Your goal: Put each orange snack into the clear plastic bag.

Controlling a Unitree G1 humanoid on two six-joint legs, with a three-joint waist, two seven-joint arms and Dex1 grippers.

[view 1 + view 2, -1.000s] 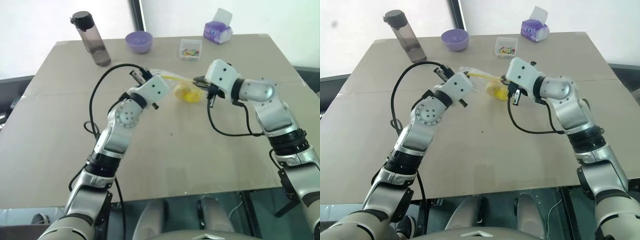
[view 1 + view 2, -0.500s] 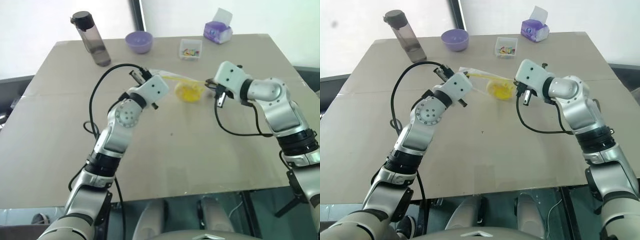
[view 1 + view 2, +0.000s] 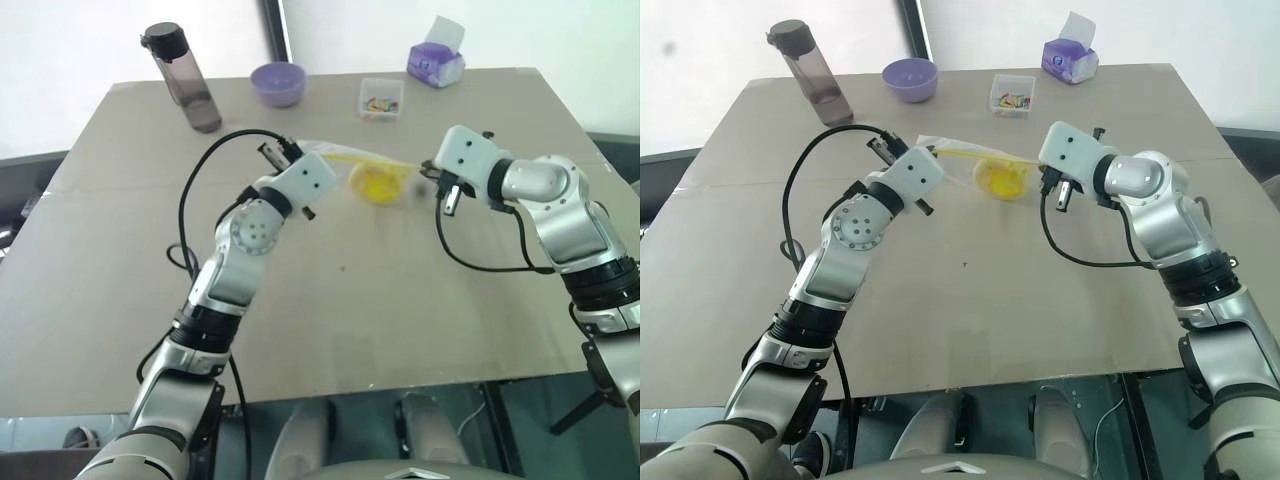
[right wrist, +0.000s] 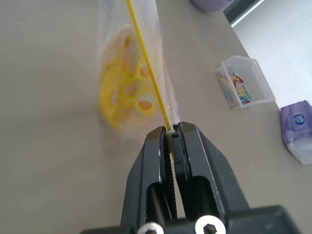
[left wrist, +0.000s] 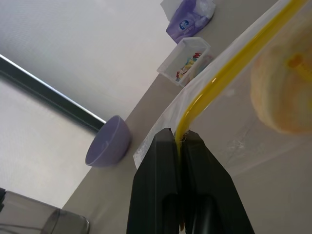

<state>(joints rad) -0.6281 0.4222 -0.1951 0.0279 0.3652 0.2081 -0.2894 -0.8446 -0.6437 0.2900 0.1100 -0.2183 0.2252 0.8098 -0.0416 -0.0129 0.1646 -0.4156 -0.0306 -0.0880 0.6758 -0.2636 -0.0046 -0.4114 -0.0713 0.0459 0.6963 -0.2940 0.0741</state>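
The clear plastic bag (image 3: 352, 160) hangs stretched between my two grippers just above the table, its yellow strip (image 5: 229, 68) running along the top. Inside it, seen through the film, is the orange snack (image 3: 377, 185), a round yellow-orange bun (image 4: 127, 105). My left gripper (image 5: 179, 136) is shut on the strip's left end. At the strip's other end my right gripper (image 4: 171, 130) is also shut on it, to the right of the snack (image 3: 1000, 178).
Along the far edge of the tan table (image 3: 400, 300) stand a dark drinking bottle (image 3: 185, 80), a purple bowl (image 3: 277, 83), a small clear box of colourful bits (image 3: 381, 99) and a purple tissue pack (image 3: 436, 60).
My right gripper has moved to the right, away from the snack, pulling the bag's yellow strip out straighter. The left gripper has stayed where it was.
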